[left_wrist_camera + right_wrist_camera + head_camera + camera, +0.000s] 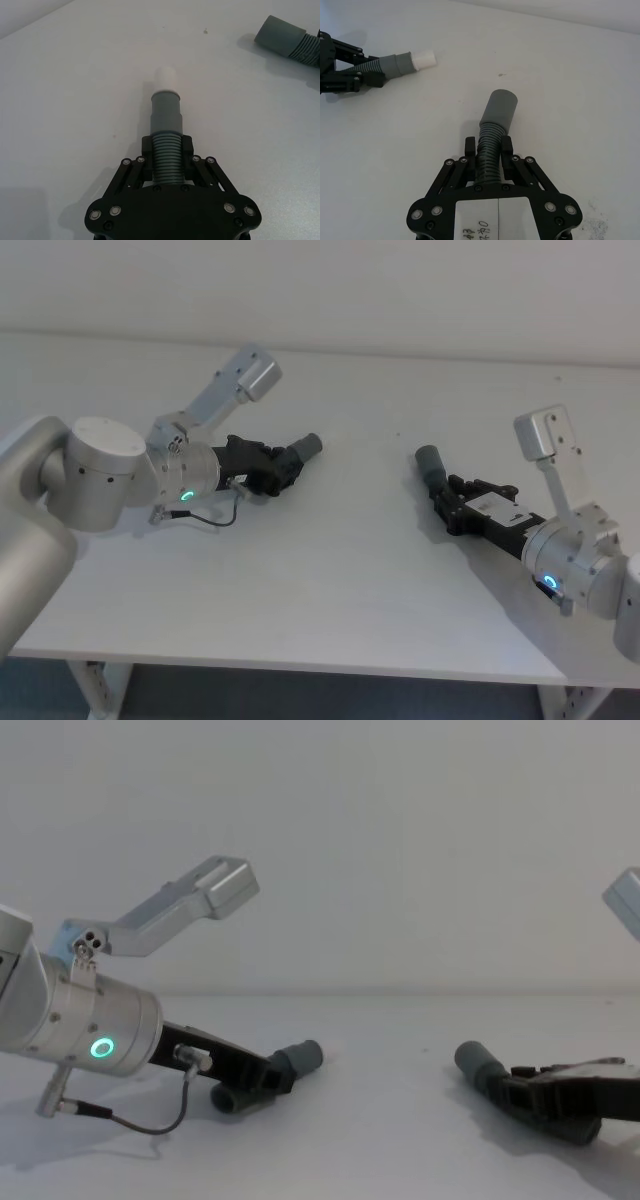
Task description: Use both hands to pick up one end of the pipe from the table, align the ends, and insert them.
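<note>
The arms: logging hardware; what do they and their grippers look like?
The left arm and right arm are silver-grey, with glowing rings; black cable on the left. The left gripper and right gripper are black linkages; white label on the right.

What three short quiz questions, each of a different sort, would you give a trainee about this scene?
1. True or false: the white tip is already inside the wide grey cuff.
2. Multiple choice: where does the left gripper clamp the short pipe piece? A) on the white tip; B) on the ribbed part; C) on the smooth collar.
3. Short answer: which gripper holds the long pipe piece, the one that ends in the cuff?

Key
1. False: the two ends are apart, with bare table between them.
2. B.
3. The right gripper, shut on the ribs just behind the cuff.
</note>
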Robot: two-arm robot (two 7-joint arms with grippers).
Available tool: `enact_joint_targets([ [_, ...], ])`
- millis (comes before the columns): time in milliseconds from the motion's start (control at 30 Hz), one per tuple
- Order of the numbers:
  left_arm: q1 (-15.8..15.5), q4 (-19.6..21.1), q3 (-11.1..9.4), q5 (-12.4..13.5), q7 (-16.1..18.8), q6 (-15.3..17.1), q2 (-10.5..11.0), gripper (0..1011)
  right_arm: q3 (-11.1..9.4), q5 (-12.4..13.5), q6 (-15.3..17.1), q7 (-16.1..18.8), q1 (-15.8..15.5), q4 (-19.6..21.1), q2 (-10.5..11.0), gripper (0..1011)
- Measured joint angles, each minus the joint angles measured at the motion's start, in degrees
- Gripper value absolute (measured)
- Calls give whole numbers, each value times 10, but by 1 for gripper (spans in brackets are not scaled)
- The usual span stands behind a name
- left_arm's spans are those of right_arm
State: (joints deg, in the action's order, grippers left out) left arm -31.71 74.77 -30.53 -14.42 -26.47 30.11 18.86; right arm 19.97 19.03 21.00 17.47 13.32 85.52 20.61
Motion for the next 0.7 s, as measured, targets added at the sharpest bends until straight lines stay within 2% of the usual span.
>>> enact_joint_targets([
  [333, 0, 3, -2, 4, 0, -2, 2, 320, 0, -2, -4, 1, -1, 0, 1, 285],
  [500, 1, 10, -8, 15, 1, -12, 8, 321, -1, -9, -21, 1, -4, 1, 4, 284],
  [700, 3, 27, -18, 41, 5, -34, 24, 320, -2, -26, -61, 2, -10, 4, 14, 281],
])
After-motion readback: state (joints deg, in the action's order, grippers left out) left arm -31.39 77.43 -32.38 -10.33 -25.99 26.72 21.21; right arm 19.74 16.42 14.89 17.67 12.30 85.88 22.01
